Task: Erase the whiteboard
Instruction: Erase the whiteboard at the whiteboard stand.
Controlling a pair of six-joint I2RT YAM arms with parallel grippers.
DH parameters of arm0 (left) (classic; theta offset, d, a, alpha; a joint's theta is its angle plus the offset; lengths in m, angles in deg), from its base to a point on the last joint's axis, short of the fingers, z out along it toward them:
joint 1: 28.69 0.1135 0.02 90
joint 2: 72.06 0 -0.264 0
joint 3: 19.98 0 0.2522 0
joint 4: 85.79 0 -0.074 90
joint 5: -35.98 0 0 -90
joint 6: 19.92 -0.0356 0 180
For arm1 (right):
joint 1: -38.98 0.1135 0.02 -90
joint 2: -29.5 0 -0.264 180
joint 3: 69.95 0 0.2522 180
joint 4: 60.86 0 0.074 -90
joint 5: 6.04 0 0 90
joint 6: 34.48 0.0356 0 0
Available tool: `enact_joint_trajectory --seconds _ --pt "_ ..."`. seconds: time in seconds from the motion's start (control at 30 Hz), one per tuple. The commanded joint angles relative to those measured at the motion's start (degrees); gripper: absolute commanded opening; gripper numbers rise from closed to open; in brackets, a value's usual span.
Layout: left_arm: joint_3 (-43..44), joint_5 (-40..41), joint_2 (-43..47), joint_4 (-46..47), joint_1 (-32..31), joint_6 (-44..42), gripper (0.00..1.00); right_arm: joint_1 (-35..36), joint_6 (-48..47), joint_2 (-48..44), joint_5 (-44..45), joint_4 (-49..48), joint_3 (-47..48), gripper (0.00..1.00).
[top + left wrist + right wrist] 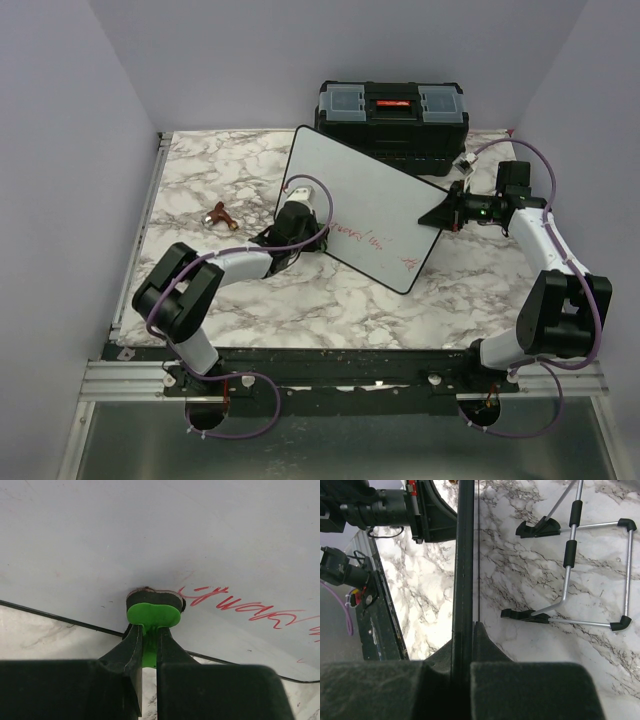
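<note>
The whiteboard (352, 180) stands tilted in the middle of the table, with red marker lines (366, 239) near its lower edge. My left gripper (298, 214) is shut on a green eraser (152, 612), whose black pad presses on the board (160, 535) just left of the red writing (240, 608). My right gripper (441, 213) is shut on the board's right edge. In the right wrist view that edge (465, 555) runs edge-on between the fingers of my right gripper (470, 628).
A black toolbox (392, 112) with a red latch stands behind the board. A small brown object (218, 214) lies on the marble table at the left. A wire stand with black feet (580, 570) sits behind the board. The left arm (385, 505) shows beyond it.
</note>
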State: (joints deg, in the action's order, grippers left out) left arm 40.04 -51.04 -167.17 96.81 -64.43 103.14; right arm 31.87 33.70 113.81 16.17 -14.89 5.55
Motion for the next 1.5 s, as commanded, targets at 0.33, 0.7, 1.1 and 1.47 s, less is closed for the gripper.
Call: enact_joint_trajectory --seconds 0.33,0.7,1.1,1.47 --pt "7.5 -4.5 0.7 -9.3 8.9 -5.9 0.0 2.9 -1.6 -0.7 -1.5 6.9 -1.7 0.01" --pt "2.1 -3.4 -3.3 -1.5 -4.2 1.6 0.0 3.0 -1.5 -0.5 -1.6 6.7 -2.0 0.01" --pt "3.4 -0.3 -1.5 -3.0 -2.5 0.2 0.0 3.1 -1.4 -0.5 -1.6 6.6 -2.0 0.01" --pt "5.3 -1.5 -0.3 -6.6 6.4 -1.5 0.0 3.0 -1.5 -0.6 -1.5 6.6 -2.0 0.01"
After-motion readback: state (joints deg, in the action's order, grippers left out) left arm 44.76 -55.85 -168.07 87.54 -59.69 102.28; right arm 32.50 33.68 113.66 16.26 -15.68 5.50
